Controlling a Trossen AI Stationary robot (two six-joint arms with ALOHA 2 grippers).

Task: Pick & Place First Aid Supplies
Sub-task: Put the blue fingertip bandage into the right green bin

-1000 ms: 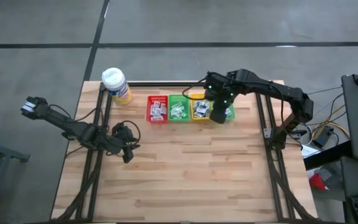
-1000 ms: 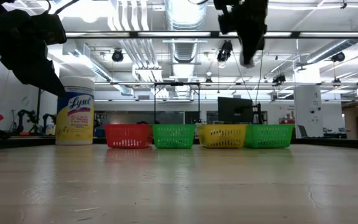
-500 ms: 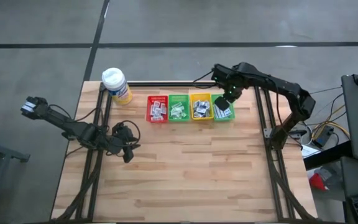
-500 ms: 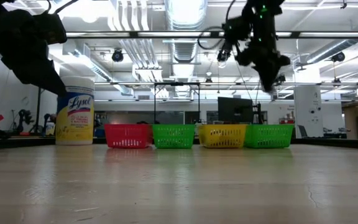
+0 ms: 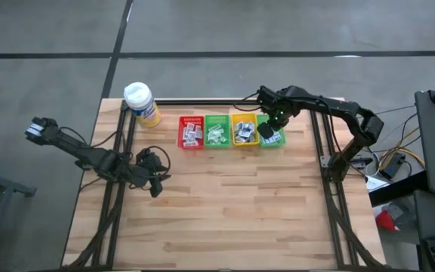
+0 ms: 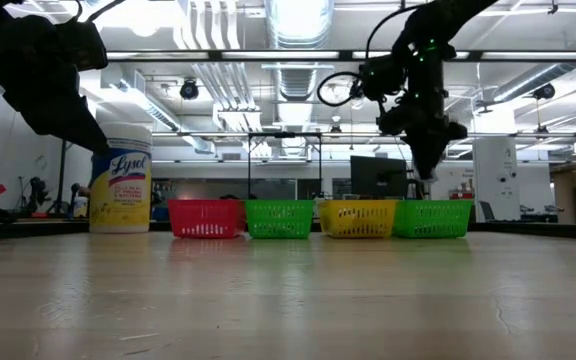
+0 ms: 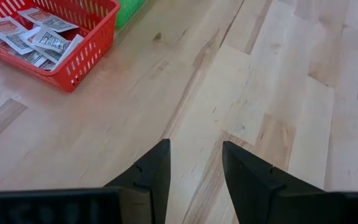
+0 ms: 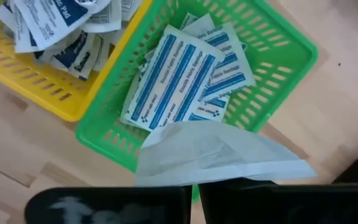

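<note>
Four small bins stand in a row at the table's far side: red [image 5: 191,131], green [image 5: 217,131], yellow [image 5: 244,130] and a second green one [image 5: 273,136]. All hold first aid supplies, white sachets. My right gripper [image 5: 267,130] hangs above the right-hand green bin [image 8: 291,68], shut on a white packet [image 8: 216,152]. That bin holds blue-printed sachets [image 8: 179,81]. My left gripper [image 5: 155,185] waits open above bare wood at the table's left, its fingers [image 7: 154,171] empty. My right gripper pinches one edge of the white packet [image 8: 194,177] between its two shut fingers, coming from above and pointing down. The packet sticks out below the fingertips, lifted clear over the green bin's sachets. The fingers hide how far back the packet reaches.
A white-capped yellow wipes bottle [image 5: 140,103] stands at the far left corner. The red bin with sachets [image 7: 73,56] lies ahead of my left gripper. The near half of the wooden table [image 5: 232,219] carries nothing. Black frame rails run along both sides.
My right gripper has come down and shifted toward the table's right edge, from high over the yellow bin to just above the right-hand green bin, rolling about its own axis on the way. It has stayed shut.
</note>
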